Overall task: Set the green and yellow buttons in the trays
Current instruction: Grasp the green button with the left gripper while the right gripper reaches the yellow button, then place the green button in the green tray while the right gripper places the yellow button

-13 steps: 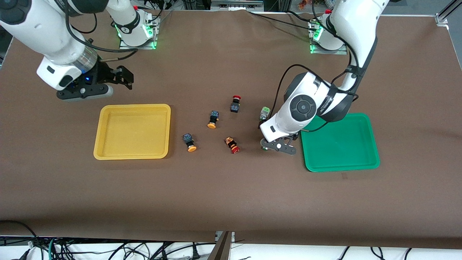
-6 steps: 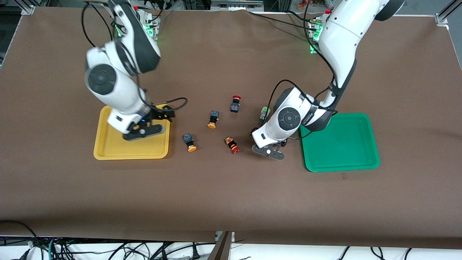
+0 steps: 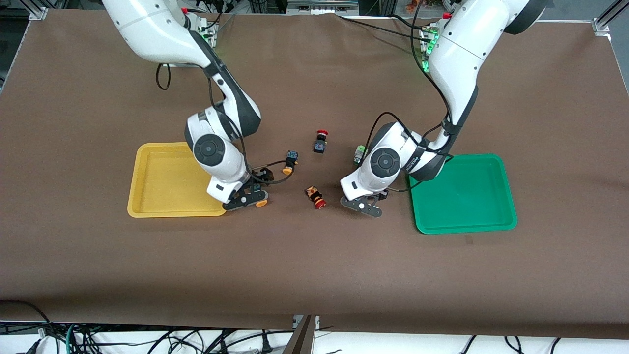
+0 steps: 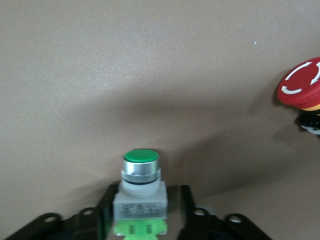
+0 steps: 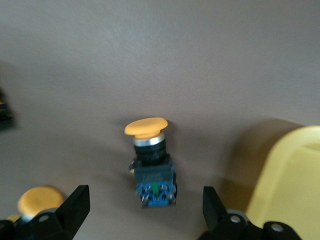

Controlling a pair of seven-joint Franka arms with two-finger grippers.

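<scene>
My left gripper (image 3: 363,201) is low on the table beside the green tray (image 3: 462,196). It is open, with a finger on each side of a silver green-capped button (image 4: 141,192), which is hidden in the front view. My left gripper also shows in the left wrist view (image 4: 145,207). A second green button (image 3: 360,153) lies by the left wrist. My right gripper (image 3: 253,194) is open and low beside the yellow tray (image 3: 135,167). It straddles a yellow-capped button (image 5: 150,170) without touching it, and its cap shows in the front view (image 3: 261,202). Another yellow button (image 3: 290,164) lies farther from the camera.
Two red-capped buttons lie between the arms, one (image 3: 320,141) farther from the camera and one (image 3: 316,196) nearer, between the two grippers. The nearer one's cap shows in the left wrist view (image 4: 302,82). The yellow tray's corner (image 5: 290,180) is close to my right gripper.
My right arm swung from over the yellow tray down to the yellow button beside it. My left gripper shifted slightly toward the right arm's end, over the green button.
</scene>
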